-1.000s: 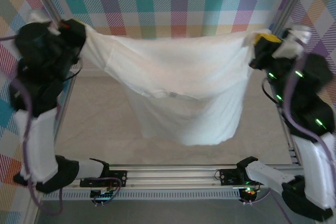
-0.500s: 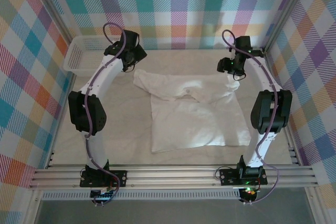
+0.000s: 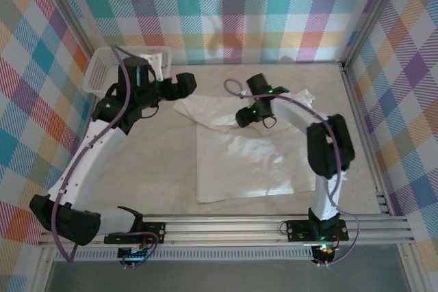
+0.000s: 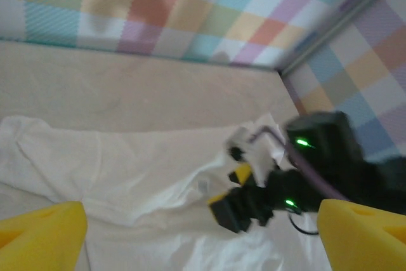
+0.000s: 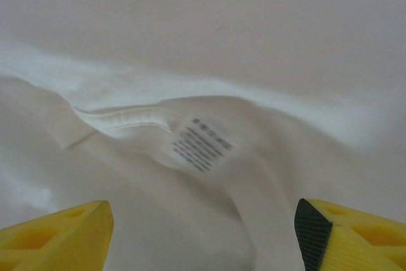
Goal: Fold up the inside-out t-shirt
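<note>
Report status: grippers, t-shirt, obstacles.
Left gripper open, near t-shirt corner. Right gripper open, above label. Far edge bunched. Basket apart.

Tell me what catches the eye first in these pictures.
The white t-shirt lies spread over the middle of the table, flat on its near side and bunched along its far edge. The right hand hovers open over that bunched part, its wrist camera looking down on a small printed label by a seam. The left hand, also open, hangs at the shirt's far left corner.
</note>
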